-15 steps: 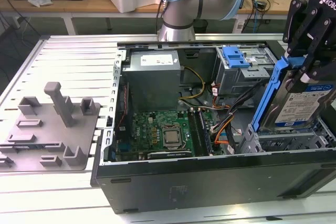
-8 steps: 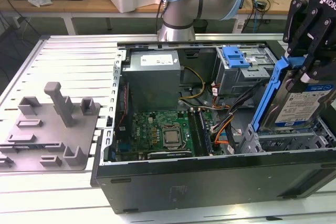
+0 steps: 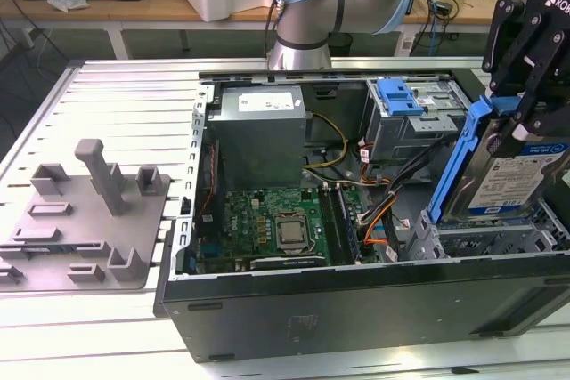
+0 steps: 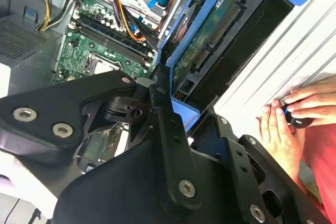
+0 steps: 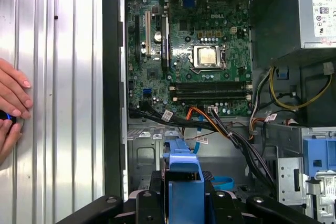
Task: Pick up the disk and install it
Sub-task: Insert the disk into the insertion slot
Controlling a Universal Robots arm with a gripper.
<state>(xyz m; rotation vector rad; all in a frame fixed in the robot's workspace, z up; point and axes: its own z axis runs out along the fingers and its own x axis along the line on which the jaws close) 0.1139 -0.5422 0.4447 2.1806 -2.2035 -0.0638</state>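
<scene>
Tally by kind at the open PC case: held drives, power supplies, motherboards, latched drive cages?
Silver metal hard drive in blue plastic bracket: 1
Grey metal power supply box: 1
Green motherboard: 1
Grey metal drive cage with blue latch: 1
Total: 4

Soft, even light fills the exterior view: the ribbed silver metal table [image 3: 116, 95] shines pale, while the open black computer case [image 3: 356, 309] holds deep shadow along its walls. The black gripper [image 3: 527, 106] reads almost as a silhouette against the silver, blue-bracketed disk [image 3: 512, 175], whose label gleams. In the second wrist view the table burns out white; in the first wrist view glare stripes it.
</scene>
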